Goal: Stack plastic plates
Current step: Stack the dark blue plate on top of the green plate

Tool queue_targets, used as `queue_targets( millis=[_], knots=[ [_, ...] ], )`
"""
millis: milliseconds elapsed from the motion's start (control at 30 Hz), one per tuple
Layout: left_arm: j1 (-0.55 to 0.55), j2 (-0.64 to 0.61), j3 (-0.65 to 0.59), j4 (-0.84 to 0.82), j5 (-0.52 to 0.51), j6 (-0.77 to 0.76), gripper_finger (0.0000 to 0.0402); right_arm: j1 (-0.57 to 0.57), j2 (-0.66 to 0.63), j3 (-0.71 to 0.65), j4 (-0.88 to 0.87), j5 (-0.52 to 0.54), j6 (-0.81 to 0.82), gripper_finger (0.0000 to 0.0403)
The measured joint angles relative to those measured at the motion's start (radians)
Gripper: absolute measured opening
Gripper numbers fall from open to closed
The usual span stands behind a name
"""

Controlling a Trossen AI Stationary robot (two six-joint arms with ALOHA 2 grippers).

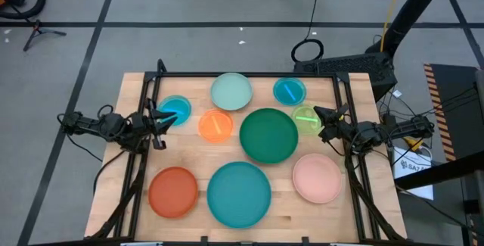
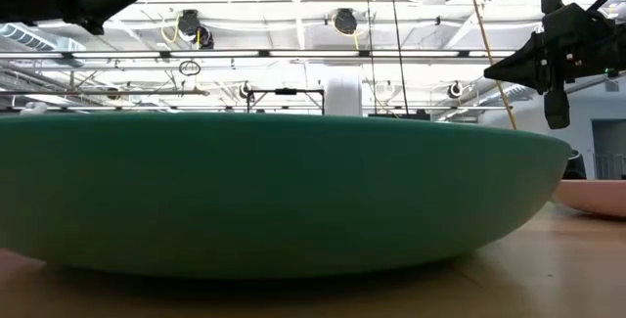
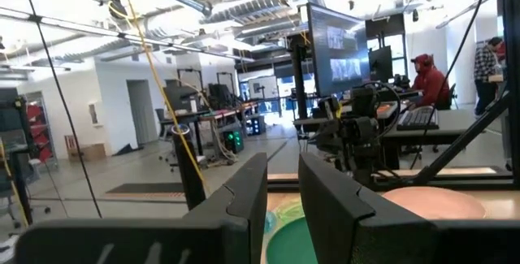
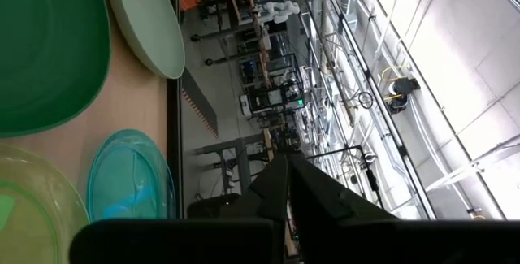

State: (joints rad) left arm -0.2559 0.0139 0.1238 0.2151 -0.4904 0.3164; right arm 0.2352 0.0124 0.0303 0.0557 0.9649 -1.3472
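**Nine plates spread singly on the table, both arms at its sides**

Only the high view shows the whole layout. Along the far row lie a translucent blue plate (image 1: 175, 110), the pale mint plate (image 1: 231, 91) and a second blue plate (image 1: 289, 91). In the middle sit the orange plate (image 1: 215, 126), the dark green plate (image 1: 268, 135) and the lime plate (image 1: 305, 119). Nearest are the red-orange plate (image 1: 173, 191), the teal plate (image 1: 239, 194) and the pink plate (image 1: 317, 178). All lie flat, rims up; being round, they have no long axis.

The low view is filled by the teal plate's wall, with the pink rim at the side.

The left gripper (image 1: 160, 119) hovers at the first blue plate's edge, its fingers (image 3: 244, 195) slightly parted and empty in the wrist view. The right gripper (image 1: 324, 121), beside the lime plate, is closed on nothing.
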Motion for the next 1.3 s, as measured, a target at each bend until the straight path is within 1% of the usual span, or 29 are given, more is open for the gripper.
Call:
queue_targets(
  millis=[167,267,333,433,500,600,667,800,967,1067,1133,1167,1233,1267,1300],
  knots=[
    [0.0,0.0,0.0,0.01,0.0,0.073,0.0081,0.0,0.0,0.0,0.003,0.001,-0.02,0.0011],
    [0.0,0.0,0.0,0.026,0.0,0.085,0.0081,-0.002,0.0,0.0,0.044,-0.004,-0.193,0.0011],
    [0.0,0.0,0.0,0.024,0.0,0.072,0.0081,-0.003,0.0,0.01,0.046,-0.066,-0.214,0.0011],
    [0.0,0.0,0.0,0.024,0.0,0.067,0.0081,-0.002,0.0,0.024,0.056,-0.225,-0.149,0.0011],
    [0.0,0.0,0.0,0.024,0.0,0.07,0.0081,-0.002,0.001,0.036,0.079,-0.295,-0.119,0.0011],
    [0.0,0.0,0.0,0.023,0.0,0.071,0.0081,-0.002,0.0,0.042,0.171,-0.428,0.004,0.0011],
    [0.0,0.0,0.0,0.023,0.0,0.071,0.0081,-0.002,0.0,0.042,0.194,-0.492,0.078,0.0011],
    [0.0,0.0,0.0,0.022,0.0,0.072,0.0081,-0.002,0.0,0.042,0.202,-0.521,0.174,0.0011],
    [0.0,0.0,0.0,0.022,0.0,0.074,0.0081,-0.002,0.0,0.043,0.228,-0.532,0.211,0.0011],
    [0.0,0.0,0.0,0.022,0.0,0.074,0.0081,-0.002,0.0,0.045,0.3,-0.632,0.209,0.0011],
    [0.0,0.0,0.0,0.022,0.0,0.074,0.0081,-0.002,0.0,0.046,0.306,-0.68,0.22,0.0011],
    [0.0,0.0,0.0,0.022,0.0,0.074,0.0081,-0.002,0.0,0.046,0.302,-0.707,0.283,0.0011],
    [0.0,0.0,0.0,0.022,0.0,0.074,0.0081,0.001,0.0,0.046,0.308,-0.773,0.537,0.0011],
    [0.0,0.0,0.0,0.022,0.0,0.074,0.0081,0.002,0.001,0.045,0.341,-0.779,0.637,0.0011],
    [0.0,0.0,0.0,0.022,0.0,0.074,0.0081,0.002,0.001,0.045,0.385,-0.748,0.749,0.0011]
  ],
)
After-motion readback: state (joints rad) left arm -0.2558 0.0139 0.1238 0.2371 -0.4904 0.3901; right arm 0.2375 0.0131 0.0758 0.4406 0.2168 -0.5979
